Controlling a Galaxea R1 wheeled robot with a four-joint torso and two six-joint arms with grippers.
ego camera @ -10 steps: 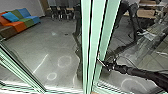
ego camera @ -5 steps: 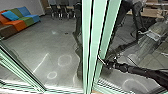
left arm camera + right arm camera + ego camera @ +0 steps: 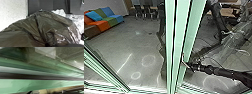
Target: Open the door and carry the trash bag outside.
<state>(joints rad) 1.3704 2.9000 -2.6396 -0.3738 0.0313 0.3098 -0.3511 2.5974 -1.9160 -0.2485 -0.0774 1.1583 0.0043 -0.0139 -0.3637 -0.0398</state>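
Trash bag (image 3: 42, 27): close before left wrist camera. Thin, glossy, crumpled film; likely soft, slippery, easily torn. I'd grasp where it bunches. Right pincer (image 3: 185, 62): right of head-frame centre, beside straight, pale-green door frame (image 3: 191, 37). Whether it or the left pincer is clenched, I cannot tell.

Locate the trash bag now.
The dark trash bag is on the robot's left, close up in the left wrist view, next to pale crumpled plastic.
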